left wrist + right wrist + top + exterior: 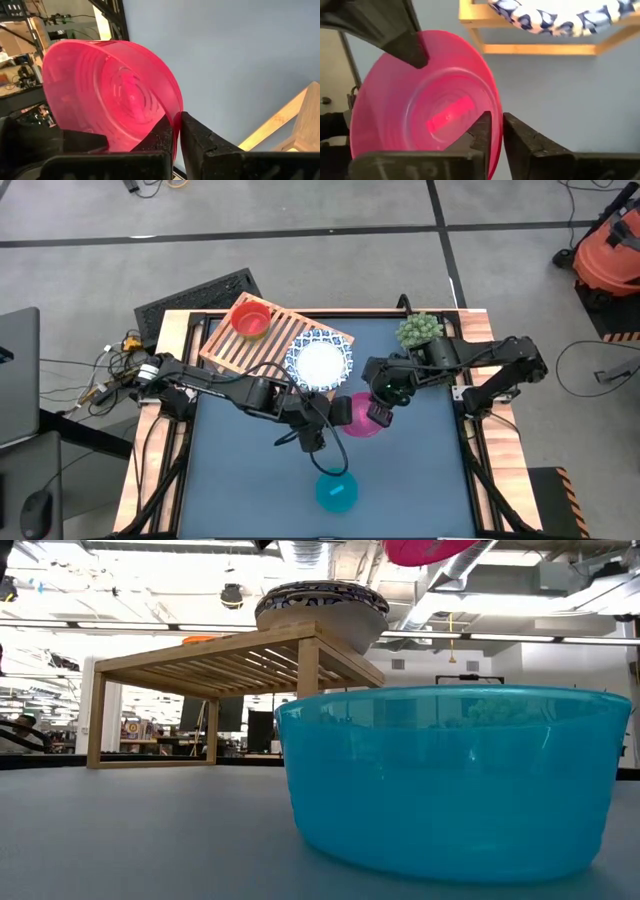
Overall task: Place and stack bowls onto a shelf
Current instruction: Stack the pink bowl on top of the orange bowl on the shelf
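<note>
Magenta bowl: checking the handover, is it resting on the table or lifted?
Lifted: the magenta bowl hangs tilted, rim pinched by left gripper and right gripper.

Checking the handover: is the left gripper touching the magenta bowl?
Touching. The left wrist view shows the left gripper with its fingers closed on the rim of the magenta bowl.

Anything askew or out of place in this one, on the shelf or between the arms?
Yes. The patterned bowl sits at the shelf's corner with its rim overhanging the edge, plain in the low view. Also, both claws pinch the magenta bowl at once: left claw and right claw each clamp its rim, holding it tilted above the table.
</note>
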{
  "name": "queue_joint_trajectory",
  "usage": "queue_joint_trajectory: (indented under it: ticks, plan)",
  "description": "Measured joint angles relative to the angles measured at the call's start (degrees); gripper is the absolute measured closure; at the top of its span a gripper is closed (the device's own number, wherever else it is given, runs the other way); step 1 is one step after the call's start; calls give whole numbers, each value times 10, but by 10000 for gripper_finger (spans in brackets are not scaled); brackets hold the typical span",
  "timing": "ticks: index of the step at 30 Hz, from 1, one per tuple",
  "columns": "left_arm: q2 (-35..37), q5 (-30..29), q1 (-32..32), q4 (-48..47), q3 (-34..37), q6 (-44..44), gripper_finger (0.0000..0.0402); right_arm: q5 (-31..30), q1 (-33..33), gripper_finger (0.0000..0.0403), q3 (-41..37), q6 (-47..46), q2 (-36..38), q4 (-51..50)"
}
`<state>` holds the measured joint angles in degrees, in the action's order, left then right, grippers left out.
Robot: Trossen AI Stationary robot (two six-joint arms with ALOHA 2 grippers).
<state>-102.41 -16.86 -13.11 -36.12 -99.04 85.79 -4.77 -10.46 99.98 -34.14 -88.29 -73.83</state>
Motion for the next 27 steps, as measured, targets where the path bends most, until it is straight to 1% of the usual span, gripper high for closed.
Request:
queue_joint_trajectory:
  ticks: [3,8,11,14,18,21,23,27]
  plan:
    - [0,-1,-1,-1,0,-7,401,1,0,306,0,33,4,15]
    - [0,-21,-4,-11,-1,-9,400,23,7,245,0,111,27,42]
    - [0,-40,-10,-15,-1,-14,400,36,18,214,-1,119,49,45]
    - [0,-40,-12,-16,-1,-32,400,36,24,194,-1,119,83,51]
    - [1,-45,-12,-16,-1,-80,400,36,26,183,-1,118,124,95]
    - [6,-75,-15,-8,-1,-148,400,32,27,183,-1,115,155,112]
    - [20,-91,-17,-8,-2,-195,400,19,27,184,-1,108,176,113]
    - [59,-113,-23,-33,-41,-297,401,-10,26,187,-1,106,198,109]
